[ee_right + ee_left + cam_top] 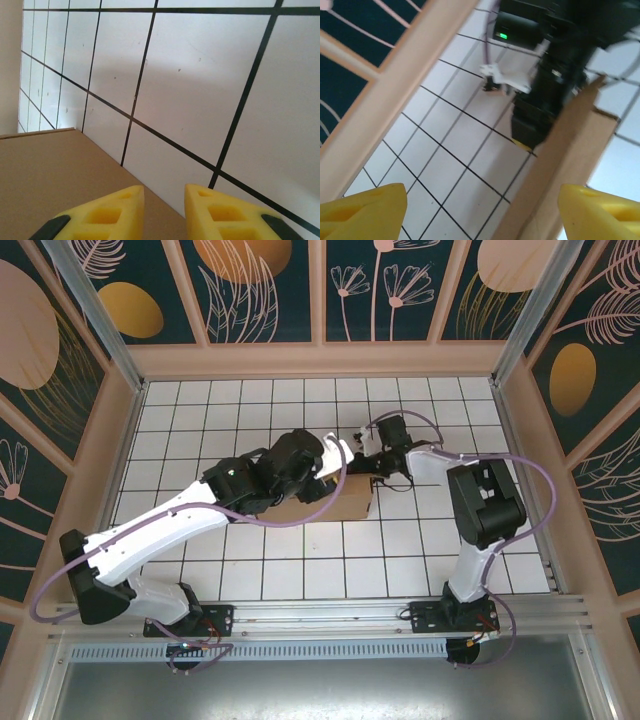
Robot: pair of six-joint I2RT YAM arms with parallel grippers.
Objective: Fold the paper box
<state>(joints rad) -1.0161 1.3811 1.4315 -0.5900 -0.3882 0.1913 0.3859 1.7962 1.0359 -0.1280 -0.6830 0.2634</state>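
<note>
Widely parted, the left fingers [365, 212] are seen with a raised edge of the paper box [570, 155] framed between them, nearer the right-hand one. The right fingers [107, 215] are set narrow, a slim gap left, just above a box panel. The box is laid mid-counter [250, 570].

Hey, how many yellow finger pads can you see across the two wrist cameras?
4. Two on the left gripper, wide apart at its view's bottom corners, the paper box flap between them. Two on the right gripper, close together at bottom centre, cardboard behind them.
</note>
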